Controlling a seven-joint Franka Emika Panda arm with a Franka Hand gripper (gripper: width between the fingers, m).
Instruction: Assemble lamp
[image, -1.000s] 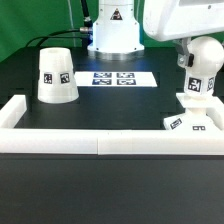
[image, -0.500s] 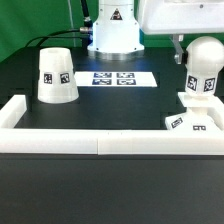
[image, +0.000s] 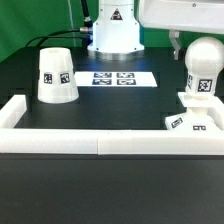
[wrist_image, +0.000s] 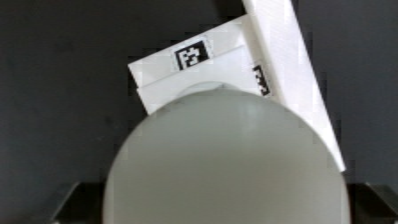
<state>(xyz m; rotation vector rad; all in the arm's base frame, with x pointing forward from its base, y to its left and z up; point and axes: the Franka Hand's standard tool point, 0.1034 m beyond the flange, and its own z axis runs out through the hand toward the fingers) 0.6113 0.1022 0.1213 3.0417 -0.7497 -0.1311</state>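
Observation:
The white rounded bulb (image: 203, 66) stands upright with its stem on the flat square base (image: 176, 124) at the exterior view's right. My gripper (image: 198, 40) is around the bulb's top; one finger (image: 177, 43) shows just beside it, pressed against it. In the wrist view the bulb (wrist_image: 222, 150) fills the space between the dark fingers, touching them on either side, and the tagged base (wrist_image: 169, 72) lies beyond it. The gripper (wrist_image: 217, 208) is closed on the bulb. The cone shade (image: 56, 76) stands alone at the exterior view's left.
The marker board (image: 120, 78) lies at the back centre before the arm's pedestal (image: 112, 35). Long white border rails (image: 100, 142) run along the front, with short returns at both ends. One rail (wrist_image: 290, 55) shows next to the base in the wrist view.
The gripper has stayed at the same height on the bulb. The bulb is still upright and stays on the base.

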